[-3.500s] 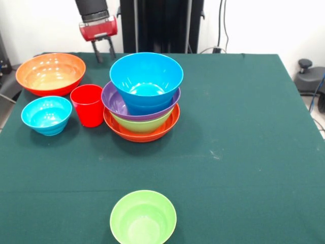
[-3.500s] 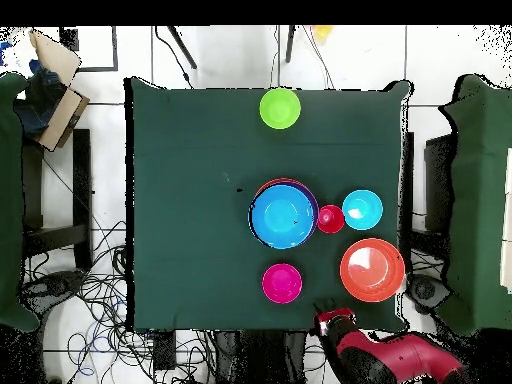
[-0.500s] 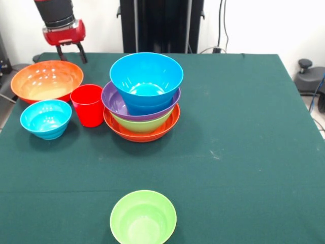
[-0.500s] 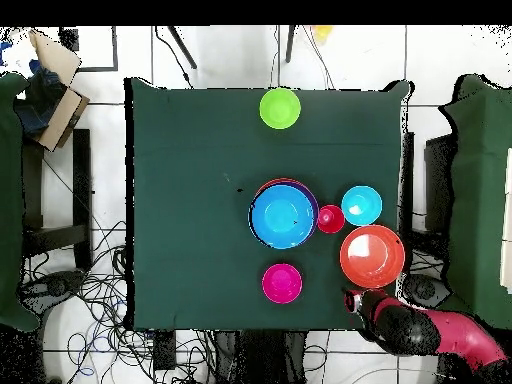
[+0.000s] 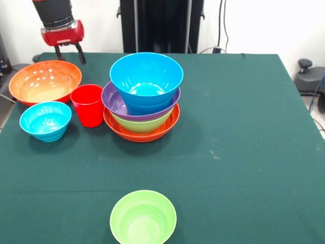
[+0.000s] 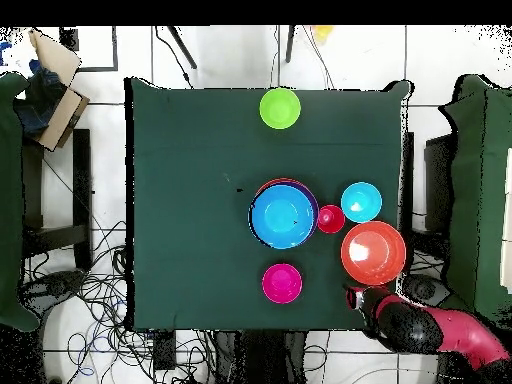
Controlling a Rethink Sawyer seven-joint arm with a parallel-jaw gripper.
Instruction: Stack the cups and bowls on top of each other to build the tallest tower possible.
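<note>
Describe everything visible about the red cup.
The red cup is a small glossy plastic tumbler, straight-sided, taller than wide, standing upright with its open mouth up and nothing visible inside. It sits on the green tablecloth between the small blue bowl and the tower, in front of the wide orange bowl. It stands very close to the tower; contact cannot be told. Nothing grips it.

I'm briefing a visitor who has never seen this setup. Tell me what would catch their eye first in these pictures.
The tower near the table's middle stands out first: a big blue bowl sits on purple, green and wide orange bowls. Beside it in the front view stand the red cup, a small blue bowl and a loose orange bowl, with the gripper hanging over the far edge behind them. A lone green bowl sits at the near edge.
</note>
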